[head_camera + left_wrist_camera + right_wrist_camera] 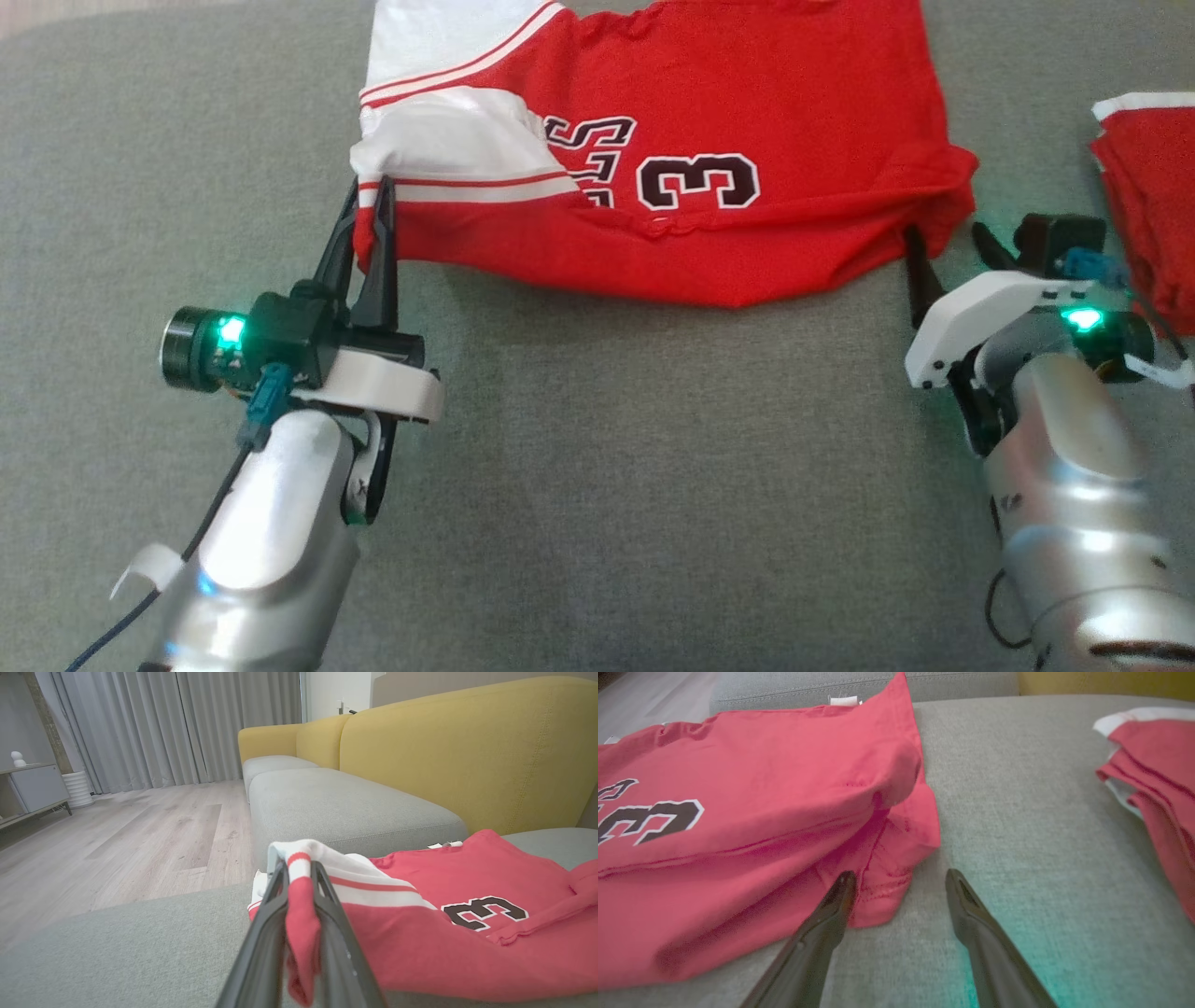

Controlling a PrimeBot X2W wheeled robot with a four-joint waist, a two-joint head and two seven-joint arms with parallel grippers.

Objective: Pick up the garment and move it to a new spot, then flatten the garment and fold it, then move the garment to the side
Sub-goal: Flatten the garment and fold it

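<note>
I pinch the limp jersey [672,112] by its striped edge with my left gripper [372,187], right gripper [945,233] agape, empty, beside its corner.

The only clear figure is a large numeral 3 [698,182], dark with a white outline, printed on the front of the red jersey [794,112]. It also shows in both wrist views, slanted and part cut off at the right wrist view's left edge. Just beside it in the head view is dark, white-edged lettering in the same style. A letter S [605,133] can be made out, while the letters next to it are half covered by the folded white sleeve [448,140] and cannot be read. A small white tag [844,700] sticks out at the jersey's far edge, and any print on it is too small to tell.
</note>
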